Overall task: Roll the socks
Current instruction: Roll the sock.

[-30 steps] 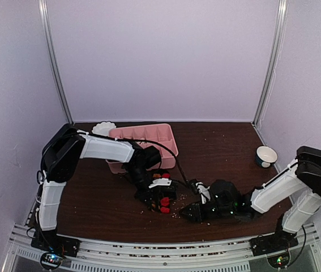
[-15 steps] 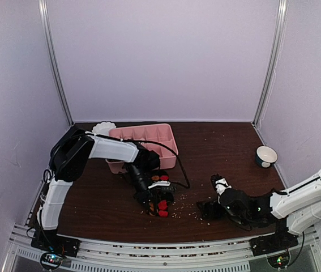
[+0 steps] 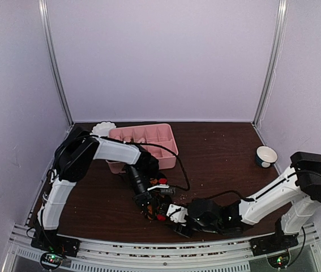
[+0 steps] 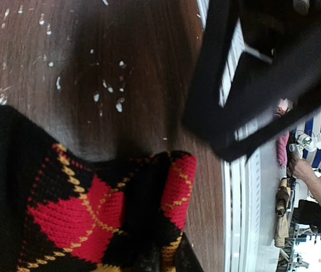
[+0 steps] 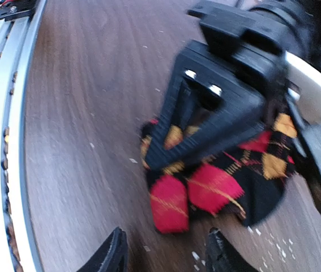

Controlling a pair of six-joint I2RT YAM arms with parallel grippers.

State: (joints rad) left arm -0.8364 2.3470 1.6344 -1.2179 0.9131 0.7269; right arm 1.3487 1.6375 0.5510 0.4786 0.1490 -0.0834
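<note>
- The dark brown wooden table (image 3: 222,147) lay under your left claw (image 3: 152,205) and your right claw (image 5: 166,256), which met near its front edge.
- The pink plastic compartment tray (image 3: 143,129) sat behind the left claw, near it but apart, and had no part in the step.
- Your left claw was closed on the black argyle sock (image 5: 217,190), a soft knit with red, orange and yellow diamonds, gripping it from above at table level.
- Your right claw stood open and empty with its fingertips low over the wood. The sock was just ahead of them and not touching.
- The bunched sock ran crosswise to the right claw's line of reach, with its red free edge on the side nearest that claw. I judged the left claw to be the anchor and the right the one placed to fold or roll.
- Tiny white crumbs (image 4: 106,93) dotted the wood beyond the sock in the left claw.
</note>
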